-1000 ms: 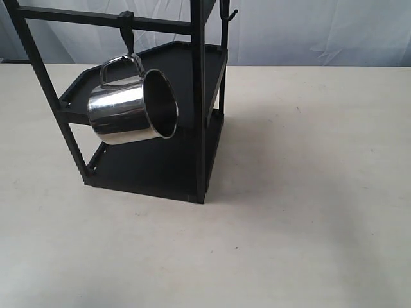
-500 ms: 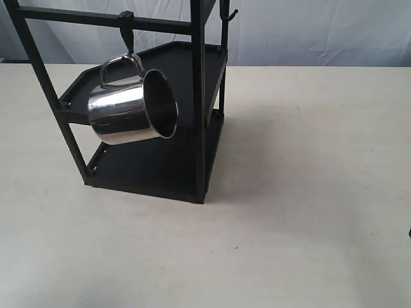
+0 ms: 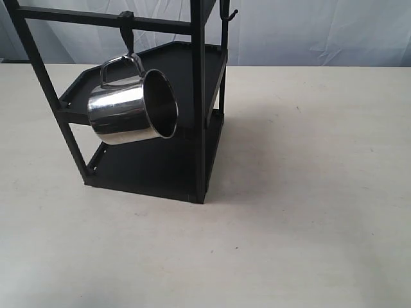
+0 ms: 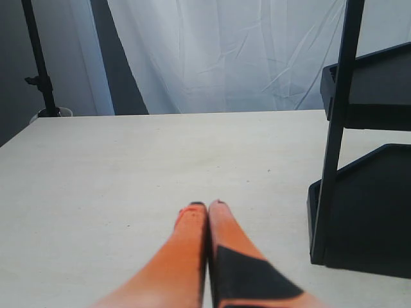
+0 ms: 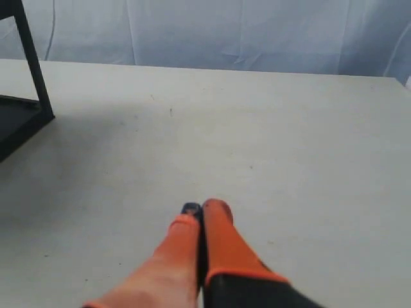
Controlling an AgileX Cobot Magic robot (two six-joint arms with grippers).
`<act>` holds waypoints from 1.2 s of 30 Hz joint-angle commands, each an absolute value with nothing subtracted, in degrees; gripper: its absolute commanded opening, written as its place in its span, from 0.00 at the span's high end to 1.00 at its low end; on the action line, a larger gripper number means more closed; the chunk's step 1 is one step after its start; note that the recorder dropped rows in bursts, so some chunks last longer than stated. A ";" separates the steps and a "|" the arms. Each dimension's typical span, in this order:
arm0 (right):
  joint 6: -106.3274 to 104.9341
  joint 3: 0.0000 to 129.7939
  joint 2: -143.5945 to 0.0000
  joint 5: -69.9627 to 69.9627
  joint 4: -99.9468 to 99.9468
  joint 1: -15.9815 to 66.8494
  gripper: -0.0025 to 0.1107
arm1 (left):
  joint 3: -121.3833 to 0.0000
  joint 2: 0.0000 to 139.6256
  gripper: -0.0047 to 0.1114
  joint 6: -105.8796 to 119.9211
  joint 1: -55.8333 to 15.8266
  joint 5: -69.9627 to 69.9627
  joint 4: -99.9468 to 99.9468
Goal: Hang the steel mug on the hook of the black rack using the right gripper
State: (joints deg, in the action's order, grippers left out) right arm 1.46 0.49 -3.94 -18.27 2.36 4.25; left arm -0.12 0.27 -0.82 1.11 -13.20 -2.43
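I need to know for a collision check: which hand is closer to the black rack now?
Left, probably. The left hand is shut beside the black rack; the right hand is shut farther from its post.

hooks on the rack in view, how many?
2. One hook clamps the crossbar at upper left, carrying the steel mug by its handle. A thinner hook sits at the top right post. More may hang above the frame.

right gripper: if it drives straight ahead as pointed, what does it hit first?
Probably nothing. The right gripper points across bare table; the black rack stands well off to one side. Depth beyond the table edge is unclear.
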 commanded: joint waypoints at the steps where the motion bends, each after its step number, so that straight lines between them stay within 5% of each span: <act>1: 1.13 0.00 0.00 -19.84 1.49 4.01 0.99 | 0.00 0.00 0.95 -0.96 1.04 -13.22 -2.54; 36: 1.24 0.00 0.00 -19.24 0.69 4.01 0.99 | 0.00 0.00 0.95 -0.96 1.04 -13.22 -2.43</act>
State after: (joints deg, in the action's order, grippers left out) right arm 1.46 0.49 -0.43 -19.93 0.79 4.25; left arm -0.12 0.27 -0.82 1.11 -13.20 -2.43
